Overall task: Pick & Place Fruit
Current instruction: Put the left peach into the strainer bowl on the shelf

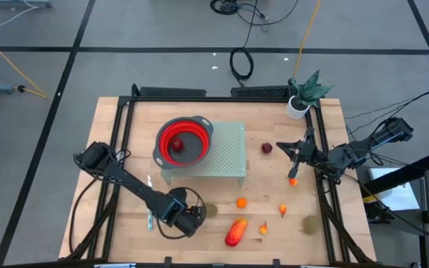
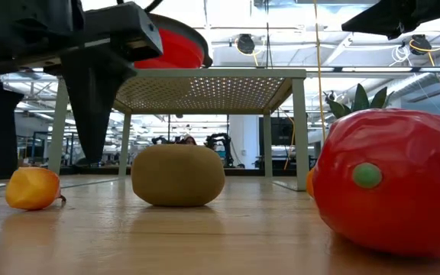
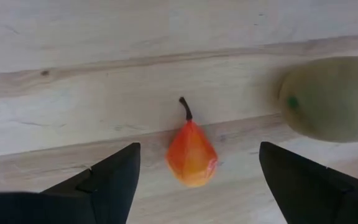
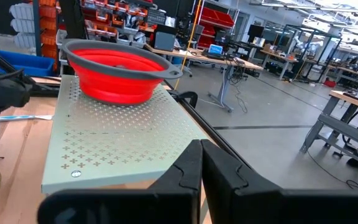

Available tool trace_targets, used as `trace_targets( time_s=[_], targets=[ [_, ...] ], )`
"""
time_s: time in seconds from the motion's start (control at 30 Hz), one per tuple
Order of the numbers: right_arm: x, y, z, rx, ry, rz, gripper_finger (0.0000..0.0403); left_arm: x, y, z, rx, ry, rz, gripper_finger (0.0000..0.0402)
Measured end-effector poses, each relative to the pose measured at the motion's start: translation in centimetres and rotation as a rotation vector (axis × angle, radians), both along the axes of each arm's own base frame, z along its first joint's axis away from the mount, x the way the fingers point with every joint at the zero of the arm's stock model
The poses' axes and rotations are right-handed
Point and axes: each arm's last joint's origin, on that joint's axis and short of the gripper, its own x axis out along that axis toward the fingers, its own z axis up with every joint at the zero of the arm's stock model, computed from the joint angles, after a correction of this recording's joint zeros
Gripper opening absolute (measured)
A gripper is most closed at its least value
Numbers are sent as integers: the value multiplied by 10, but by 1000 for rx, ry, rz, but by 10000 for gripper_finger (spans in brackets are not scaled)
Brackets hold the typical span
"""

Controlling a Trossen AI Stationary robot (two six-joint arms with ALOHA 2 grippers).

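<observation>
Dark fingers of the left gripper point(image 3: 194, 186) stand wide apart around a small orange fruit point(image 3: 191, 154) lying on the wooden table point(image 3: 104, 56), brown-green oval fruit point(image 3: 331, 99) just beside. Right gripper point(image 4: 201, 168), closed, waits well away from the red bowl point(image 4: 117, 68).

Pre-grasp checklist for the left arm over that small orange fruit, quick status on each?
1. Left hand open: ok, fingers stand wide apart.
2. Small orange fruit centred between the fingers: ok, it lies in the gap, stem pointing away from the hand.
3. Fingers clear of the fruit: ok, bare wood shows on both sides.
4. Neighbour clear: cannot tell, the brown-green oval fruit lies close to one finger's side.
5. Red bowl ready on the perforated stand: ok, upright with one dark-red fruit inside.
6. Right hand out of the way: ok, shut, off by the stand's far side.
</observation>
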Motion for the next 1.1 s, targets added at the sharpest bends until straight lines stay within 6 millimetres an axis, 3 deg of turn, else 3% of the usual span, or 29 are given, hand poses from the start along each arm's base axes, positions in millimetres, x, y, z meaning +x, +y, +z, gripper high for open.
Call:
trace_targets(
  time_s=[0.23,0.77,1.1],
  targets=[
    [0,0,0,0,0,0,0,5,0,0,-28,-29,-45,295],
    [0,0,1,7,-14,0,0,11,-5,-30,-53,57,-52,254],
    [0,0,1,16,-20,0,0,10,-5,-31,-49,67,-47,189]
  ],
)
